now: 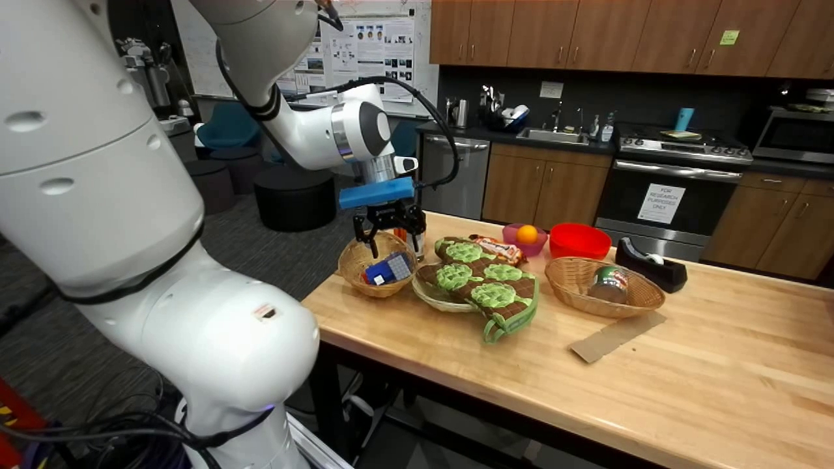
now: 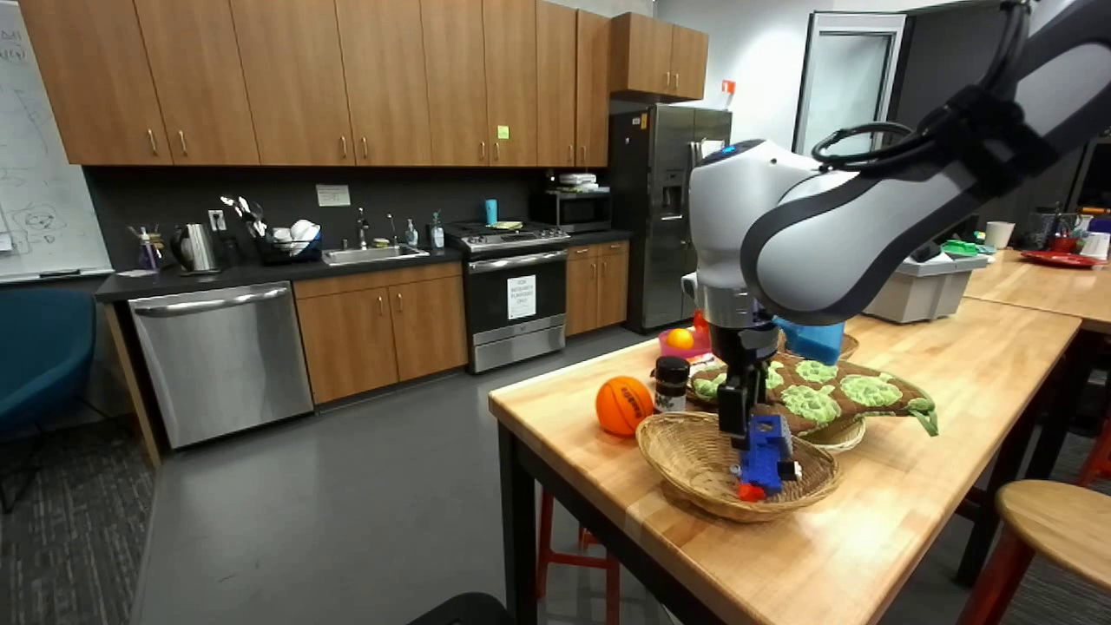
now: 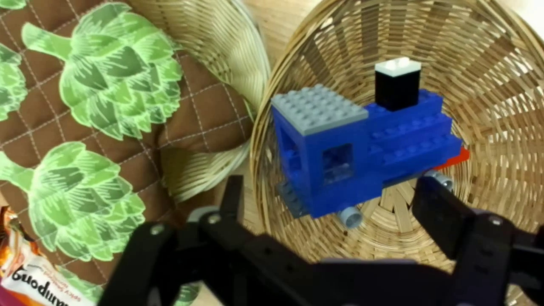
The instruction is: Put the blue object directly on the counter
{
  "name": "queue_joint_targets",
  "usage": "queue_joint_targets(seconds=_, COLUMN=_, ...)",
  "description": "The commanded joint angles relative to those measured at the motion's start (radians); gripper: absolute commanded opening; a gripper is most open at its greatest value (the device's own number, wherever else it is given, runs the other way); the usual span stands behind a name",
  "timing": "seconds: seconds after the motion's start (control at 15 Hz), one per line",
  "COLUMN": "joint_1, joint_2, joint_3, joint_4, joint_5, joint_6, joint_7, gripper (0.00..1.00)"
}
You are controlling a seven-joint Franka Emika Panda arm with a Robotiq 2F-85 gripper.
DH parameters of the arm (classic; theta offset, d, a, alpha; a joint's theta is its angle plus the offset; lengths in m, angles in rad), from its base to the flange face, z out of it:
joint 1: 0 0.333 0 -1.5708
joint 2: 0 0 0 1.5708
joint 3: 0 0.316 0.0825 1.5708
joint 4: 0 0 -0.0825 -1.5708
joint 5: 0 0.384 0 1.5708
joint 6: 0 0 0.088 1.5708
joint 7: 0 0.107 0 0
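The blue object is a dark-blue brick-built vehicle (image 1: 388, 268) with a grey roof plate. It lies in a round wicker basket (image 1: 347, 277) at the counter's end, and also shows in an exterior view (image 2: 764, 451). In the wrist view the vehicle (image 3: 357, 148) shows a black-and-white chimney and a red front piece, inside the basket (image 3: 501, 123). My gripper (image 3: 329, 187) is open and empty over the basket, its fingers wide apart. In an exterior view the gripper (image 2: 738, 425) is close to the vehicle; contact is unclear. The wooden counter (image 1: 704, 371) lies under the basket.
An oven mitt (image 1: 495, 293) covers a pale basket (image 1: 436, 301) beside the wicker basket. An orange ball (image 2: 623, 405) and dark-lidded jar (image 2: 671, 382) stand close by. Farther along are a red bowl (image 1: 578, 241), oval basket (image 1: 567, 293), tape dispenser (image 1: 671, 277) and cardboard strip (image 1: 606, 342).
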Motion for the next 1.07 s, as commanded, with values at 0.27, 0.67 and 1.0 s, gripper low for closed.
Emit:
queue_joint_targets(seconds=0.27, joint_1=-0.026, joint_2=-0.014, joint_3=-0.001, joint_4=-0.036, joint_5=0.021, joint_6=0.045, joint_7=0.125, gripper=1.00)
queue_joint_targets(seconds=0.67, joint_1=-0.066, joint_2=-0.018, joint_3=-0.015, joint_4=-0.072, joint_5=0.009, joint_6=0.127, joint_7=0.144, gripper=1.00)
queue_joint_targets(seconds=1.0, joint_1=-0.085, joint_2=-0.037, joint_3=-0.003, joint_4=-0.096, joint_5=-0.036, joint_6=0.174, joint_7=0.158, gripper=0.55)
